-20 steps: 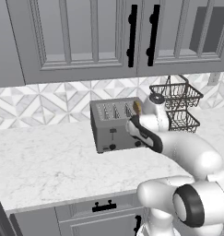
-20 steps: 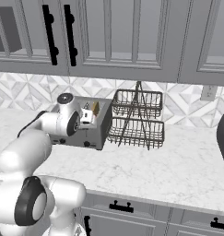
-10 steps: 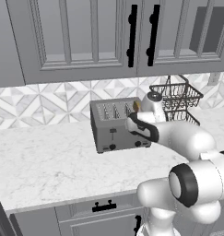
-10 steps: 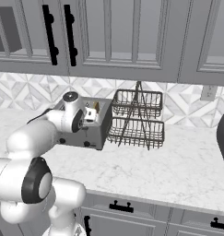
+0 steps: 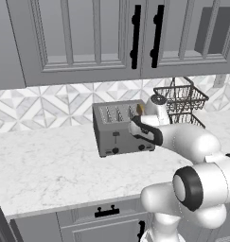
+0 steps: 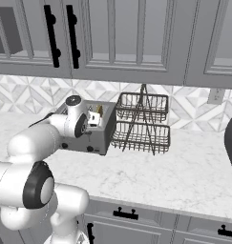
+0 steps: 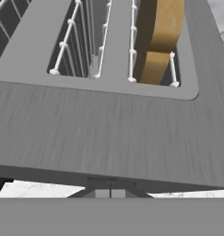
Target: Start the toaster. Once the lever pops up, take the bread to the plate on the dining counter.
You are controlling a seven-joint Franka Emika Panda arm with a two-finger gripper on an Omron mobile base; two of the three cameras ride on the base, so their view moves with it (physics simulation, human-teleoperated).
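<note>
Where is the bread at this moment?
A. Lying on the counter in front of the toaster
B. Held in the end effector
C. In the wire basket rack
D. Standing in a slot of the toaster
D: the tan bread stands in a slot in the top of the grey toaster.

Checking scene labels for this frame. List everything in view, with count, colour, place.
toaster: 1, matte grey, on the counter against the backsplash; dark lever and black knobs on its front.
bread: 1, tan-brown slice, standing in a toaster slot on the wire basket's side.
wire basket: 1, dark, two tiers, on the counter right beside the toaster.
counter: 1, white marble look, below the wall cabinets.
wall cabinets: grey doors, black handles, above the counter.
backsplash: pale geometric tiles, behind the counter.
wall outlet: 1, white, on the backsplash beyond the basket.
claw: 1, dark, shut, at the toaster's front edge.
</note>
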